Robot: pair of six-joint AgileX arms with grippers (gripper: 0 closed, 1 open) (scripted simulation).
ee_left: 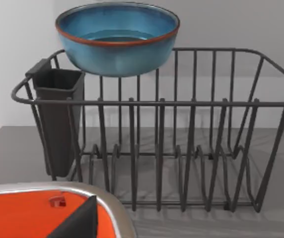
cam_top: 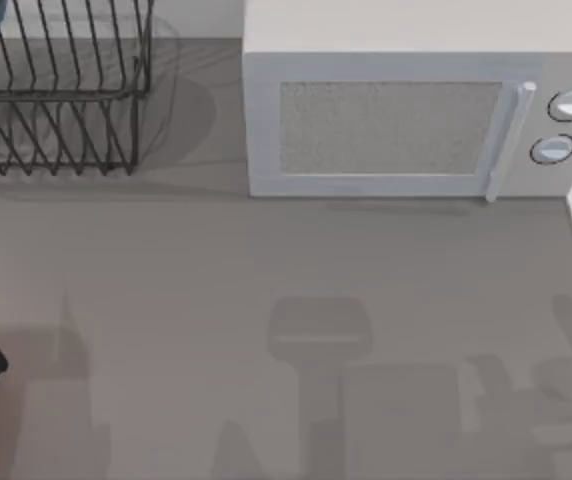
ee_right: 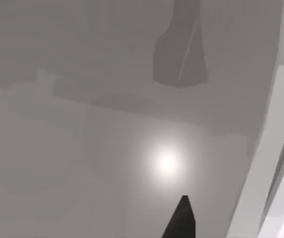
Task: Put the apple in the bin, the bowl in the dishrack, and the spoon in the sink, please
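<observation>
Teal bowl [ee_left: 117, 37] atop the black dishrack [ee_left: 181, 144] rim; both arms' fingers' state unclear.

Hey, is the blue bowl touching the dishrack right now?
Cannot tell. In the left wrist view the bowl sits at the dishrack's top rim, its base overlapping the far wires, but no contact or gap shows plainly.
</observation>
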